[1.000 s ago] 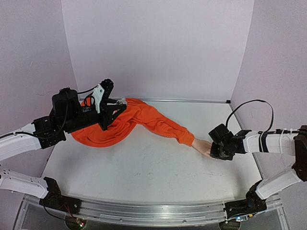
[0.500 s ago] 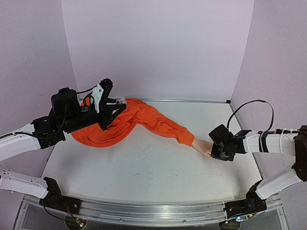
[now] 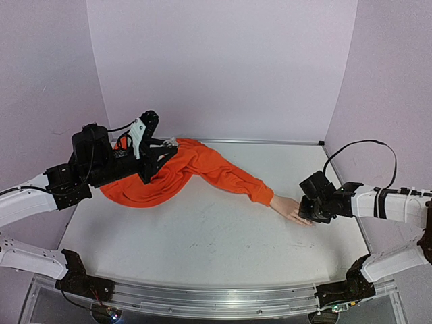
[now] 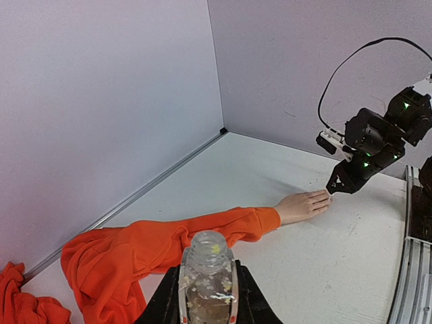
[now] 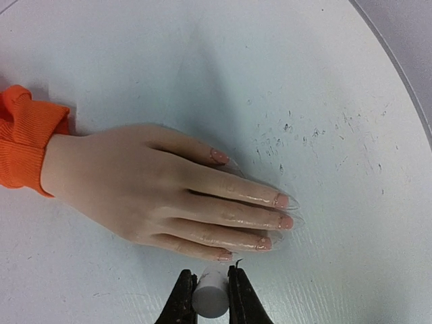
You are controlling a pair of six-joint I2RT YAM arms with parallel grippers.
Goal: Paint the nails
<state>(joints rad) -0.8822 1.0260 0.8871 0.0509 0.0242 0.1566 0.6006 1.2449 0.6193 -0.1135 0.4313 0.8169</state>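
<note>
the right hand (image 5: 210,300) pinched a white cylindrical applicator (image 5: 210,290) just beside the little finger of the mannequin hand (image 5: 135,182), which lay flat on the white surface (image 5: 337,81), its nails (image 5: 282,200) pointing away from the orange sleeve (image 5: 27,142). the left hand (image 4: 207,300) gripped an open clear bottle (image 4: 208,263), well apart. nothing pinned the mannequin hand, so a sideways stroke might shove it and smear polish onto skin.

The right claw (image 3: 307,214) has drawn back toward the right edge of the table (image 3: 202,250), coming off the mannequin hand (image 3: 289,206) that it covered a second ago. The fingers it hid before now lie bare. The claw's tips stand just beside the nails (image 5: 281,200).
</note>
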